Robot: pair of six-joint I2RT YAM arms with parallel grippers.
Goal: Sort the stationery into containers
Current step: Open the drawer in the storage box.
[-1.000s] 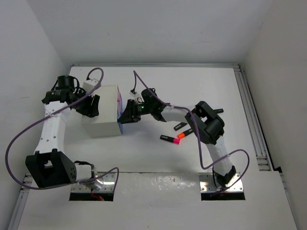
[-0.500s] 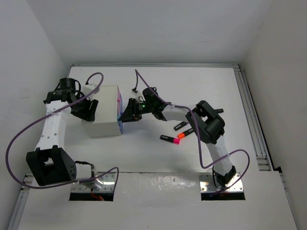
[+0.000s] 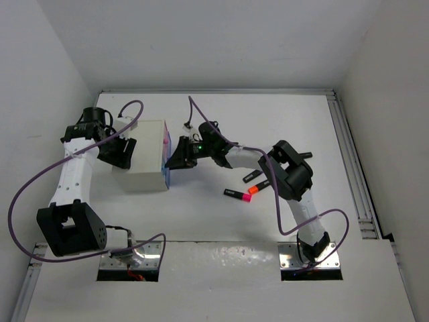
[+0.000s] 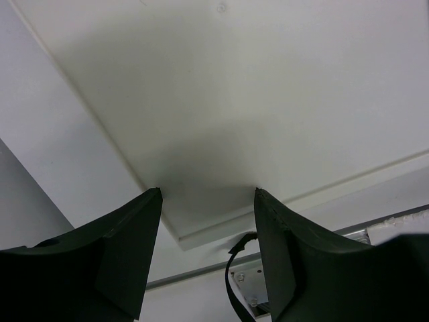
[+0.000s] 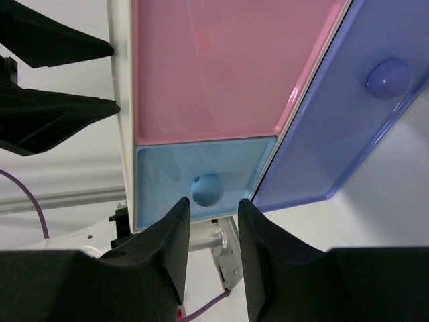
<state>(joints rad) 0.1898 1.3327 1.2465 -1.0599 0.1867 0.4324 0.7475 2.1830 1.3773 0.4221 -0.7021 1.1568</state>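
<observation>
Black-fingered, my right pincer point(image 5: 212, 209) stood slightly apart, lined up on the knob point(image 5: 206, 190) of the light blue drawer point(image 5: 161, 176), ready to pull. My left pincer point(image 4: 208, 192), parted too, hovered over the top of the white cabinet point(image 3: 141, 161), likely bracing it. Highlighters point(image 3: 232, 194) lay unsorted on the table point(image 3: 201, 225).

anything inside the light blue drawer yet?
Can't tell. Right wrist view shows only the front of the light blue drawer and its round knob, just beyond the right pincer. That front hides the inside. A pink-capped highlighter and an orange-capped highlighter lie on the table.
</observation>
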